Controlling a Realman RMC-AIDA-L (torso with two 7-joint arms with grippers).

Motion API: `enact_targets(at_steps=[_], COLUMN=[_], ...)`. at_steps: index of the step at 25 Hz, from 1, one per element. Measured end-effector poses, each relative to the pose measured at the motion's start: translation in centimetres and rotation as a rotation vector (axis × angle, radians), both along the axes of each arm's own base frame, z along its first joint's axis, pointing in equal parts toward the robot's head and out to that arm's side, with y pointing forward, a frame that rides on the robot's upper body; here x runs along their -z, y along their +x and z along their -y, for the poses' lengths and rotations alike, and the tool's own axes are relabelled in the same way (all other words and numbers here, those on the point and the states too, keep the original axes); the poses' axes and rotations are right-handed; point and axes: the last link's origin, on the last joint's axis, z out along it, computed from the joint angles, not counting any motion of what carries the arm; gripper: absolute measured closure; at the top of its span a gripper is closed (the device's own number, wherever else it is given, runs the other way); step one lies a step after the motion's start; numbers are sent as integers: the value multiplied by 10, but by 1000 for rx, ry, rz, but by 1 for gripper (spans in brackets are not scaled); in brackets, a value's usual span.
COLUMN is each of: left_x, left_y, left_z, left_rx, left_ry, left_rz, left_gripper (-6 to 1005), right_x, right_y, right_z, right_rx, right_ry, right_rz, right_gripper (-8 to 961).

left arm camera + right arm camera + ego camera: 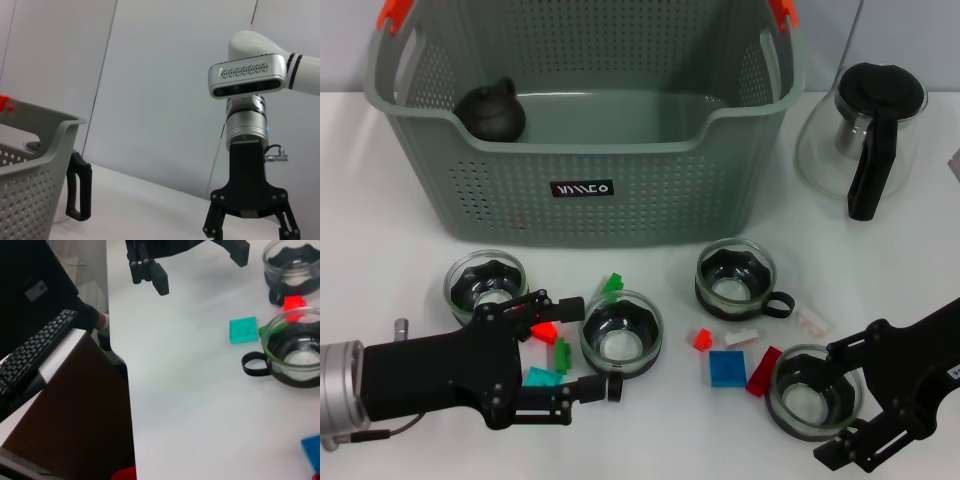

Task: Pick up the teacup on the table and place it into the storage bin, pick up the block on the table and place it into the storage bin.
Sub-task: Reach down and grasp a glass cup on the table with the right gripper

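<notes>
On the white table (650,440), the left gripper (577,348) is seen at the near left, in front of the storage bin (585,150), with its jaws spread wide and nothing held between them; a teal block (542,377), a red block (544,331) and a small green block (561,354) lie in the gap between the jaws. A glass teacup (485,283) is set just beyond that gripper, in front of the bin's left half, and a second teacup (621,333) stands just past the jaw tips. A dark teapot (491,110) is seen inside the bin at its left rear corner. Further right, a third teacup (736,278) stands in front of the bin's right end, with a red block (702,339), a white block (742,337), a blue block (727,368) and a longer red block (764,371) nearer the front edge. A fourth teacup (815,391) sits between the jaws of the right gripper (852,400), which are open and not seen gripping it. A glass teapot (865,135) stands right of the bin.
</notes>
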Motion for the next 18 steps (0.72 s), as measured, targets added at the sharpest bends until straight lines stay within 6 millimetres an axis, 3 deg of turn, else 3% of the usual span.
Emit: enact_targets(at_steps=[18], left_x=[2], left_y=[1], left_z=[-3], left_rx=[-3], left_ry=[2], left_rz=[-2], left_gripper=[94], right_x=[23], right_y=[1], right_z=[-8], right_rx=[3], right_ry=[17], right_rz=[158], right_gripper=[59])
